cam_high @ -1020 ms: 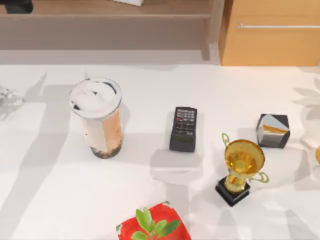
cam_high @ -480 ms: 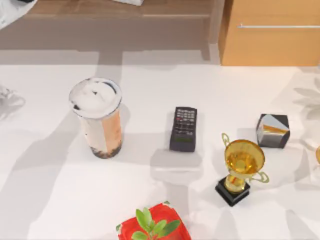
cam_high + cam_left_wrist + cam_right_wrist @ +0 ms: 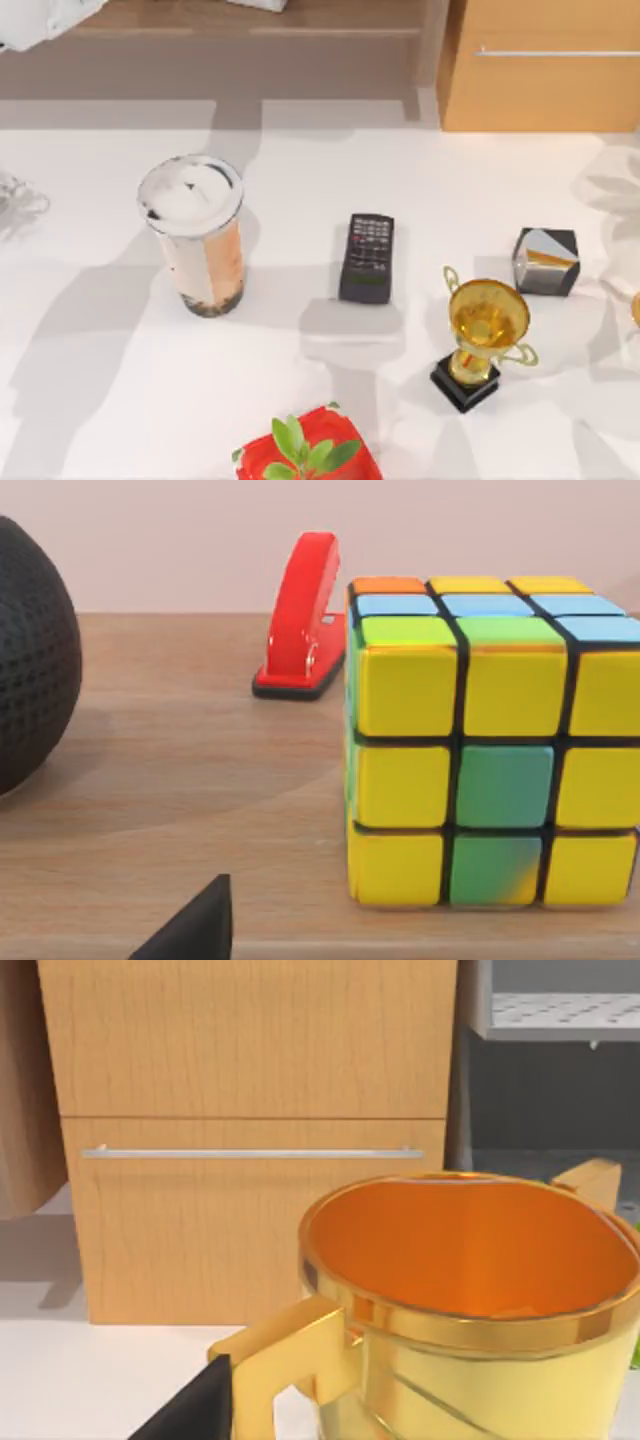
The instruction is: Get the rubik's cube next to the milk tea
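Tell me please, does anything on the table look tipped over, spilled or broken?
Nothing stands out. The milk tea stands upright and unspilled on the white table, the gold trophy is upright on its base, and the remote lies flat. The rubik's cube sits squarely on a wooden shelf near a red stapler.

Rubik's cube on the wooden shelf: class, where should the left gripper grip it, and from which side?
Grip the rubik's cube across its two flat vertical side faces, coming in level from the front, as the left wrist view faces it. It sits square and upright on the shelf, with the red stapler behind it.
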{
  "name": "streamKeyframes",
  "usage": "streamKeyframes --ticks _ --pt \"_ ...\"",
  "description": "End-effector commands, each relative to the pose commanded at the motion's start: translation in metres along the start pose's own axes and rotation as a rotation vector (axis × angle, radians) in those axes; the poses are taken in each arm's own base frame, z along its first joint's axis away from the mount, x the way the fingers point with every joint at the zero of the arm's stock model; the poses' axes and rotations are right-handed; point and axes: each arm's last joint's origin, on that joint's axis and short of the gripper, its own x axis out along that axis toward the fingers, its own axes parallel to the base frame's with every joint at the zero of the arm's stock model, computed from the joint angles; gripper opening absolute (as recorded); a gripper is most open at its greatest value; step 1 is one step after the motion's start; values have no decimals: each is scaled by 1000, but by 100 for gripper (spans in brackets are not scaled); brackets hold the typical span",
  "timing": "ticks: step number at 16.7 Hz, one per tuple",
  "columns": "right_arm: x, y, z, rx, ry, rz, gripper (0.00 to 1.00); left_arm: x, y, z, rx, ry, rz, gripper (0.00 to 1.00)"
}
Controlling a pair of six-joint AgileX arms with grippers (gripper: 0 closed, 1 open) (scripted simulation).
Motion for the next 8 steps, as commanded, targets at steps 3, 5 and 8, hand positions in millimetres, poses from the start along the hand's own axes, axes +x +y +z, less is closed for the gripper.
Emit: streamKeyframes --ticks 3,5,8 --pt "0 0 0 0 0 0 100 3 -1 3 0 -1 -2 100" --pt "0 0 0 0 0 0 100 5 1 8 -1 -3 -3 100" --pt "0 0 0 0 0 0 100 15 5 12 -1 -3 -2 100"
